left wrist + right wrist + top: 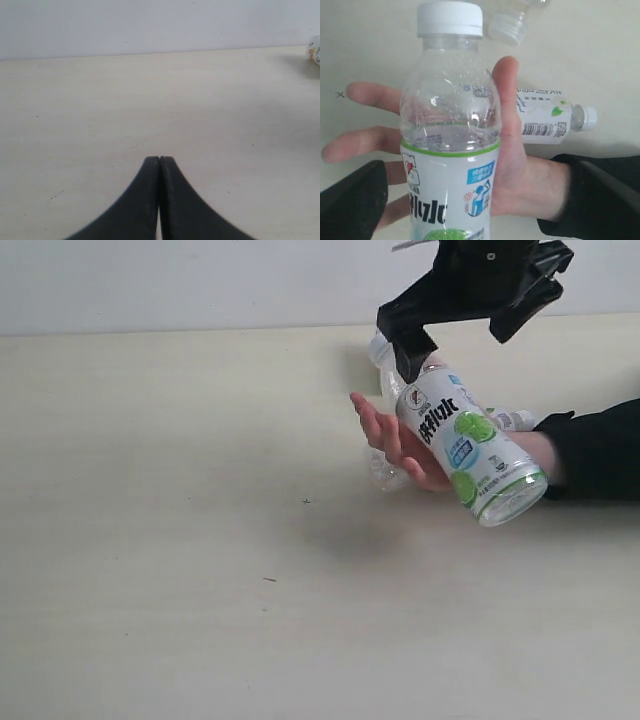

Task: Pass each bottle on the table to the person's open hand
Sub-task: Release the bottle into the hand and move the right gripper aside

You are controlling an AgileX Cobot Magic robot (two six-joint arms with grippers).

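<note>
A clear bottle (470, 445) with a white-green label and white cap (449, 19) leans tilted against the person's open hand (385, 435), which is held above the table (150, 540). My right gripper (455, 345) hovers over it, open, its jaws wide apart. One black finger (352, 200) stands clear of the bottle's side. A white-labelled bottle (545, 117) lies on the table behind the hand. Another clear bottle (383, 352) lies farther back, and the white-labelled one's clear end shows under the hand. My left gripper (159, 162) is shut and empty over bare table.
The person's black sleeve (600, 450) comes in from the right edge. A bottle's edge (315, 50) shows far off in the left wrist view. The left half of the pale table holds only a few dark specks (306, 501). A white wall runs along the back.
</note>
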